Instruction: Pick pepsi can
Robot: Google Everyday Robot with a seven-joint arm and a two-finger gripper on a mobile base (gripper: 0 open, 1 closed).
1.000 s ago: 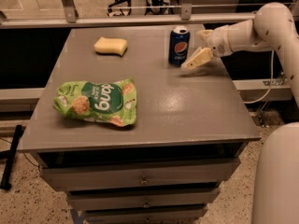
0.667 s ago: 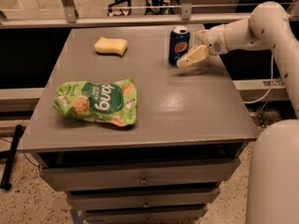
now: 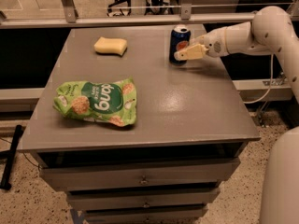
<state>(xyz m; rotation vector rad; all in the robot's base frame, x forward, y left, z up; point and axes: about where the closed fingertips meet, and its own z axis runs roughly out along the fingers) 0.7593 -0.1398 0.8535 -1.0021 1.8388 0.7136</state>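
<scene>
The pepsi can (image 3: 178,37) stands upright near the back right of the grey table (image 3: 187,106); it is dark blue with a silver top. My gripper (image 3: 181,53) reaches in from the right on the white arm (image 3: 243,34). Its pale fingers (image 3: 190,53) are open at the can's lower right side, and the near one overlaps the front of the can. The can rests on the table.
A green snack bag (image 3: 96,101) lies at the front left of the table. A yellow sponge (image 3: 110,45) lies at the back left. A rail (image 3: 131,18) runs behind the table. Drawers (image 3: 140,176) sit below the front edge.
My gripper has moved left, from a little right of the can to right against its lower side. The can, bag and sponge have not moved.
</scene>
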